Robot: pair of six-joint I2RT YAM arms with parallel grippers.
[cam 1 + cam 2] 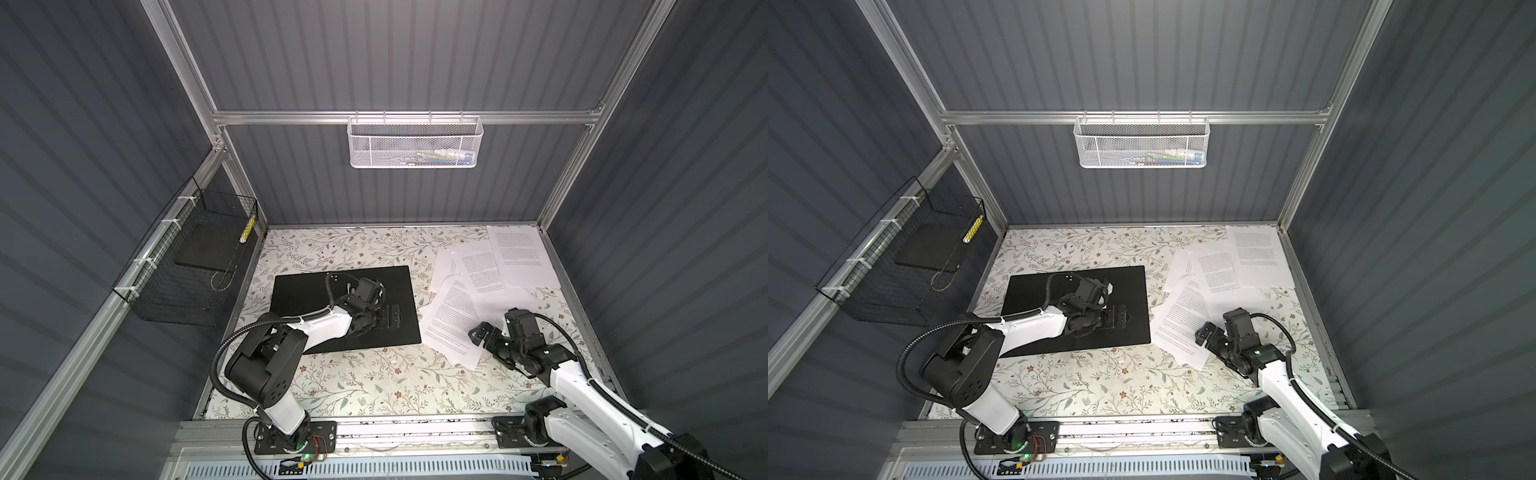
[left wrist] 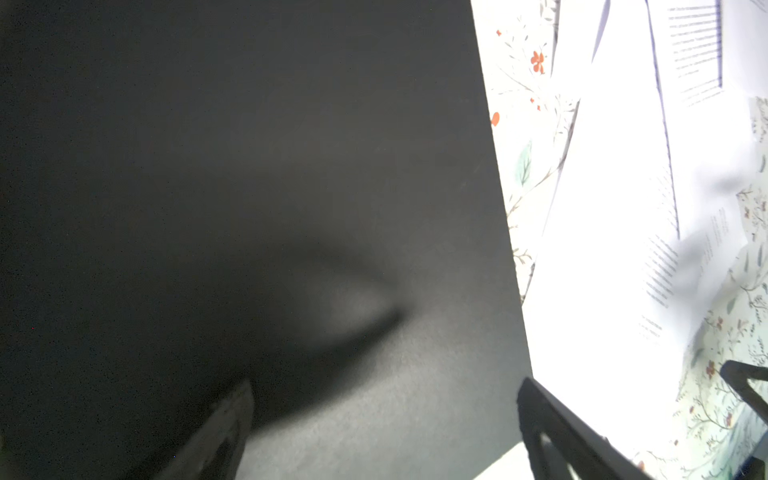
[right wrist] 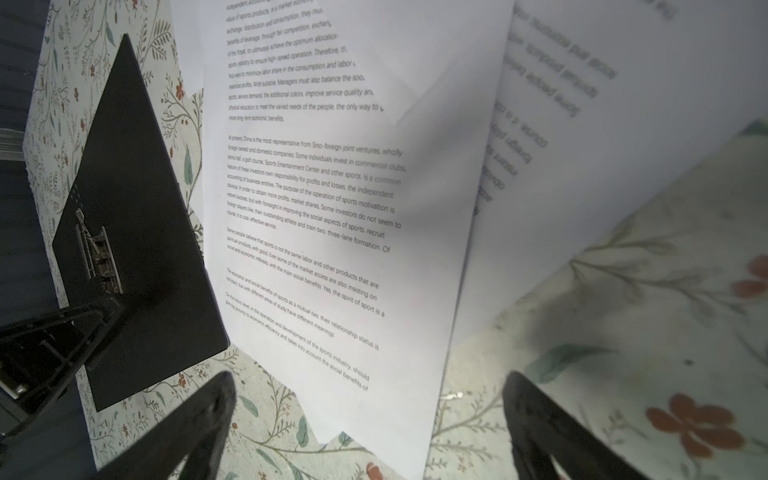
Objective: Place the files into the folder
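Observation:
The folder (image 1: 299, 291) (image 1: 1034, 291) lies open and flat on the table's left half, black inside up, with a metal clip (image 3: 97, 257) near one edge. My left gripper (image 1: 392, 318) (image 2: 384, 386) hovers open just over the folder (image 2: 249, 166), near its right edge, with nothing between the fingers. The files (image 1: 453, 316) (image 1: 1183, 316), several white printed sheets, lie fanned and overlapping to the folder's right. My right gripper (image 1: 488, 330) (image 3: 370, 378) is open and low over the near corner of the nearest sheet (image 3: 332, 187), holding nothing.
A white mesh basket (image 1: 415, 141) hangs on the back rail. A black wire basket (image 1: 187, 266) holding a dark slab is fixed to the left wall. The floral table cover (image 1: 353, 382) runs to metal frame posts on both sides.

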